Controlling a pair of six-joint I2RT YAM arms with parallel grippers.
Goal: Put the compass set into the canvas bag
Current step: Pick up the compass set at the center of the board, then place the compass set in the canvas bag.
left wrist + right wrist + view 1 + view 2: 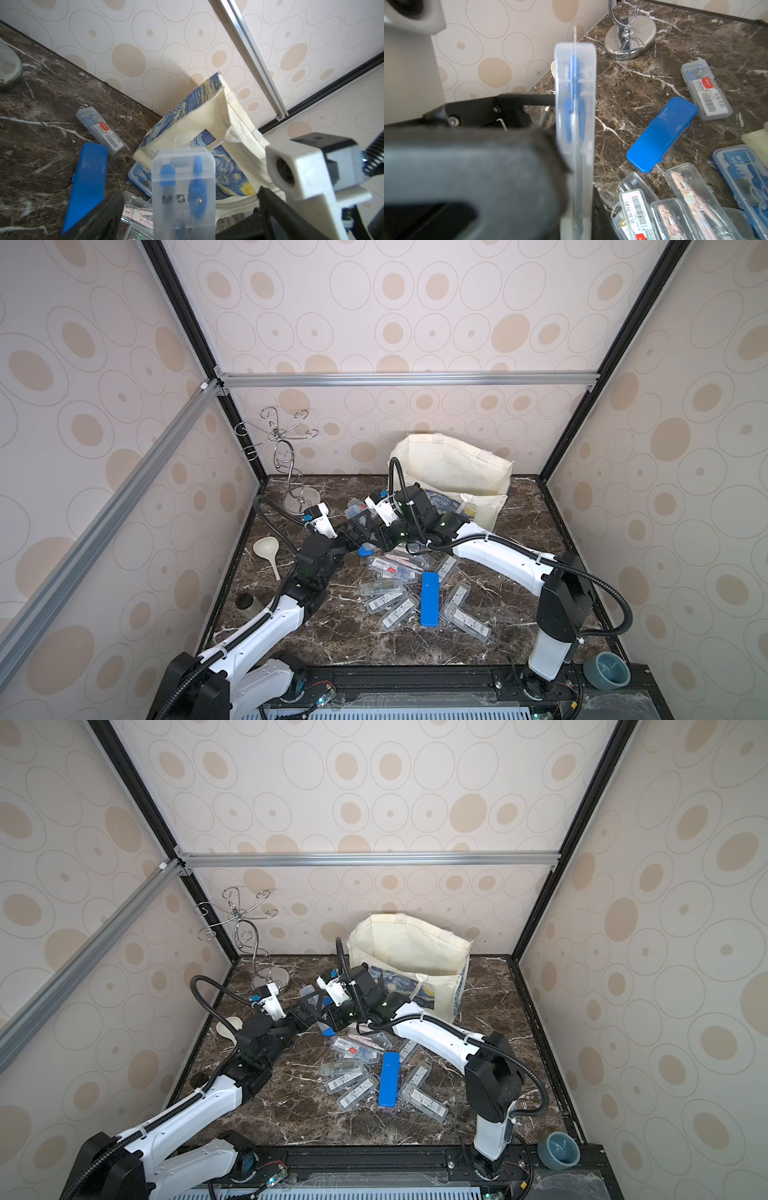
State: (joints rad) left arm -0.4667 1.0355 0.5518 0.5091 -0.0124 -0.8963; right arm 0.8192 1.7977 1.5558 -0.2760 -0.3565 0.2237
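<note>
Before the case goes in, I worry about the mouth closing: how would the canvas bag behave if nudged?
Probably floppy: the canvas bag shows creases, and its printed front slumps lower than its back. A push would likely buckle the cloth rather than slide it. It looks light, being thin cloth, so it may topple.

The canvas bag [457,466] stands behind the compass sets [392,570].

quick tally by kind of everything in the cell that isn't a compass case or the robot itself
canvas bag: 1
metal hook stand: 1
cream ladle: 1
small jar: 1
blue-grey bowl: 1
total: 5
</note>
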